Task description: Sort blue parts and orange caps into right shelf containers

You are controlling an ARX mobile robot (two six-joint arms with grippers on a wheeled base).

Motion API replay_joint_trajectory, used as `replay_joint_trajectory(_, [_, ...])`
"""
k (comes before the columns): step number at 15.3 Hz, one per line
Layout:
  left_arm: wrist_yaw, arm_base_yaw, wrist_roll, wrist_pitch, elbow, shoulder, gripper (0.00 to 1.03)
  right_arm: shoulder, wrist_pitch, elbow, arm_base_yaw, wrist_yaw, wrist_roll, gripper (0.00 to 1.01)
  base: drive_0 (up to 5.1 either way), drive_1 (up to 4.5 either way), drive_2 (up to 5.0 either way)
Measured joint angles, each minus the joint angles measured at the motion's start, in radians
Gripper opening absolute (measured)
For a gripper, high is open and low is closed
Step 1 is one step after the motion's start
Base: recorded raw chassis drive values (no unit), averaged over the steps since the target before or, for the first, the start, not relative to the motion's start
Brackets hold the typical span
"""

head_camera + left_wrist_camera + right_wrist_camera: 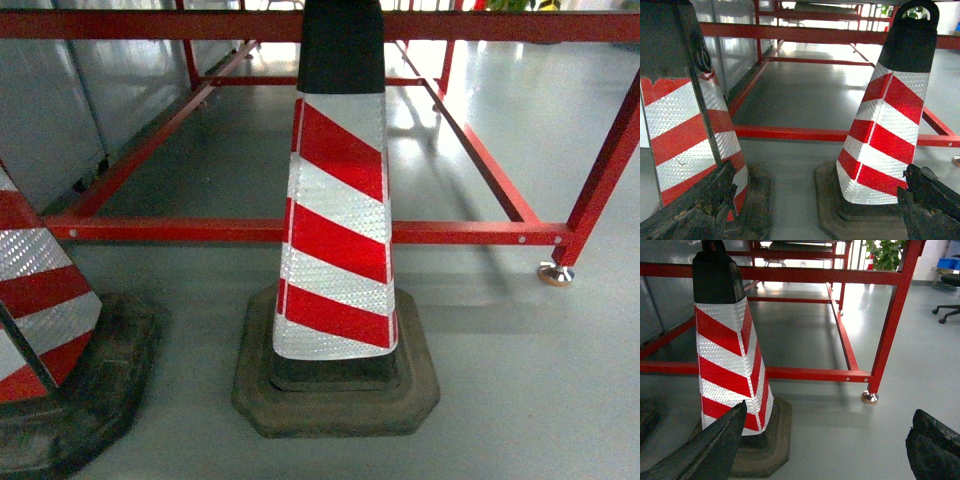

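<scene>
Oddly, only traffic cones fill the views: one cone (340, 220) stands on the grey floor (520, 400) before a red steel frame (480, 232), another (40, 300) is cut off at left. Both the left gripper (815, 210) and right gripper (825, 445) hang spread, empty. Possibly a blue crate (947, 263) sits far right, blurred.

Floor (520, 400): grey, glossy, glare farther back | red metal frame (300, 231) on low rails, levelling foot (555, 274) | two red-white striped cones (340, 230) on black bases | office chair (947, 310) | possibly a green plant (885, 252)
</scene>
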Motion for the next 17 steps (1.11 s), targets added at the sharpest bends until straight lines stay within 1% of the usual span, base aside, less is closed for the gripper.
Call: replay_joint_trajectory(17, [0.0,0.0,0.0,0.0,0.0,0.0,0.98,0.0,0.0,0.0,0.0,0.0,0.0,0.98,0.0,0.0,0.0])
